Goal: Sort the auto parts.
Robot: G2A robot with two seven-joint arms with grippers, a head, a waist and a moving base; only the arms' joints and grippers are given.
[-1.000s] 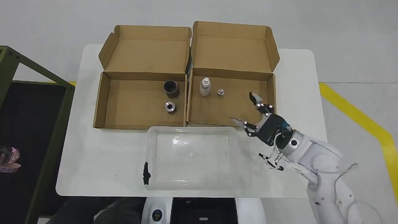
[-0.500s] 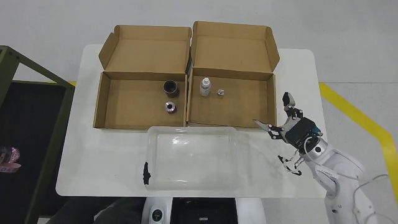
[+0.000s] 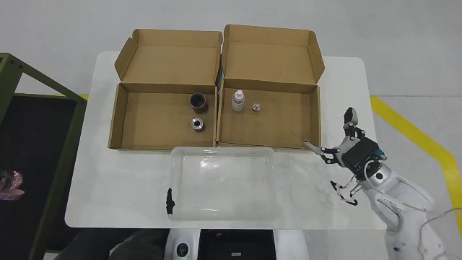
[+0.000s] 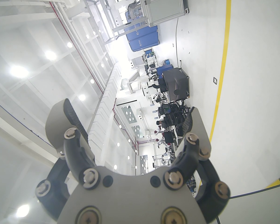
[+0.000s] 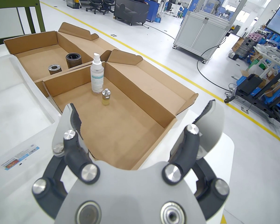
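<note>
Two open cardboard boxes stand side by side on the white table point(image 3: 346, 79). The left box point(image 3: 137, 133) holds a dark cylinder point(image 3: 197, 102) point(image 5: 72, 60) and a small metal ring point(image 3: 195, 123) point(image 5: 54, 69). The right box point(image 3: 289, 126) point(image 5: 130, 127) holds a white spray bottle point(image 3: 238, 101) point(image 5: 97, 73) and a small metal-capped part point(image 3: 256, 106) point(image 5: 105, 97). My right gripper point(image 3: 333, 133) point(image 5: 142, 115) is open and empty, just off the right box's near right corner. My left gripper point(image 4: 130, 120) is open and empty, facing the room.
A clear plastic bin point(image 3: 224, 184) point(image 5: 11, 99) lies in front of the boxes at the table's near edge. A green rack point(image 3: 29, 152) stands left of the table. Bare table shows to the right of the boxes.
My right gripper has drawn back to the right, from over the right box's near right corner to outside it, staying open and empty.
</note>
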